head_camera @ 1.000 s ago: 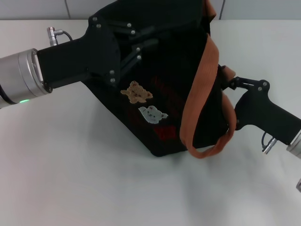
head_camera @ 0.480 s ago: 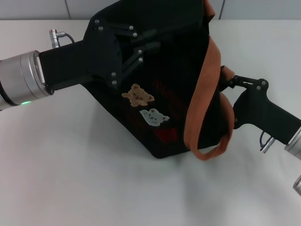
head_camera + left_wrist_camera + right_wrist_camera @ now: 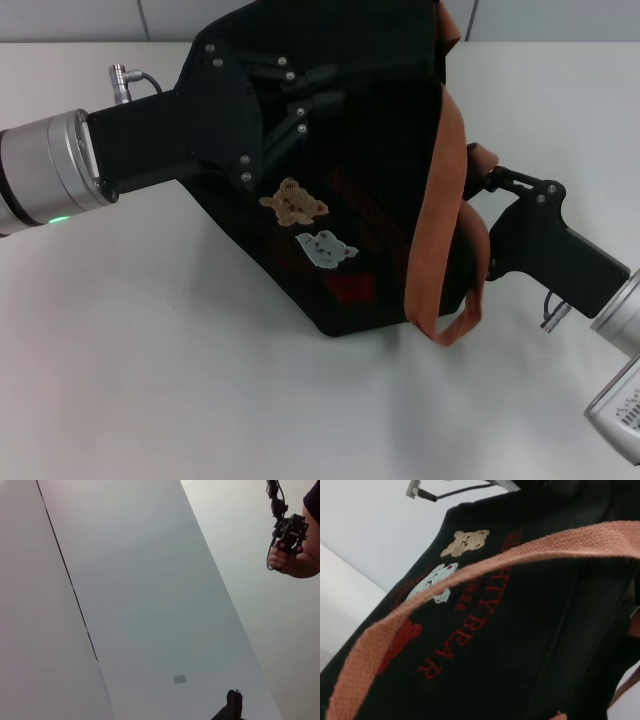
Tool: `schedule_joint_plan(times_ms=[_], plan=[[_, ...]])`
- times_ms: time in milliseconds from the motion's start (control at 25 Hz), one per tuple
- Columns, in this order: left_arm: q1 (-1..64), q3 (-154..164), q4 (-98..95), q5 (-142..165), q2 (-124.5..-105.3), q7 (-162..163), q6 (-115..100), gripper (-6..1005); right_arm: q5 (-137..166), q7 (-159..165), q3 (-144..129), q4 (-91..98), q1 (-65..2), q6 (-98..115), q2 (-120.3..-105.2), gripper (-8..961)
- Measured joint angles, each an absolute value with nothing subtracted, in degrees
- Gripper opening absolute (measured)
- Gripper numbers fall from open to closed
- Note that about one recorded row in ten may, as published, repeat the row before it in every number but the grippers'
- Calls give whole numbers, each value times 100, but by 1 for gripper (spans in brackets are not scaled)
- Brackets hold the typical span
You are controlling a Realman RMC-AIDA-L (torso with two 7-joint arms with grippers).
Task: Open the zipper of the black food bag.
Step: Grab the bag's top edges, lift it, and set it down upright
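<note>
The black food bag (image 3: 370, 150) stands tilted on the white table, its tan bear patch (image 3: 292, 200) and white bear patch (image 3: 325, 247) facing me. My left gripper (image 3: 335, 88) reaches in from the left and clamps the bag's upper left part, black fingers against black fabric. My right gripper (image 3: 482, 182) presses into the bag's right side, its tips hidden behind the orange-brown strap (image 3: 435, 230). The right wrist view is filled by the bag's front (image 3: 530, 645) with red lettering, the strap (image 3: 470, 575) crossing it. The zipper is hidden.
The white table (image 3: 200, 380) runs out in front of and to the left of the bag. A grey wall panel (image 3: 80, 18) runs behind it. The left wrist view shows pale panels and a person's hand holding a black device (image 3: 287, 535).
The right gripper has turned slightly and its arm has swung lower. The strap loop now hangs lower and further right. The left gripper has edged right.
</note>
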State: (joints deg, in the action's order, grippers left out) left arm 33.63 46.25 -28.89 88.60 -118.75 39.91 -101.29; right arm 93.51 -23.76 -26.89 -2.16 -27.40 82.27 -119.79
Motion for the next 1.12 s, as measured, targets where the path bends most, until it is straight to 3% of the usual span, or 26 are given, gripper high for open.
schedule_joint_plan(times_ms=[120,1120], plan=[[3382,4629,-2847,8860,-11878,3991,-10131,93,9350,-2503,-2682,-308,-2760,8220,-11979,379],[3402,4763,-2742,8849,-11900,3970,-10179,94,9385,-2784,-2219,-551,-2729,8614,-11982,378]])
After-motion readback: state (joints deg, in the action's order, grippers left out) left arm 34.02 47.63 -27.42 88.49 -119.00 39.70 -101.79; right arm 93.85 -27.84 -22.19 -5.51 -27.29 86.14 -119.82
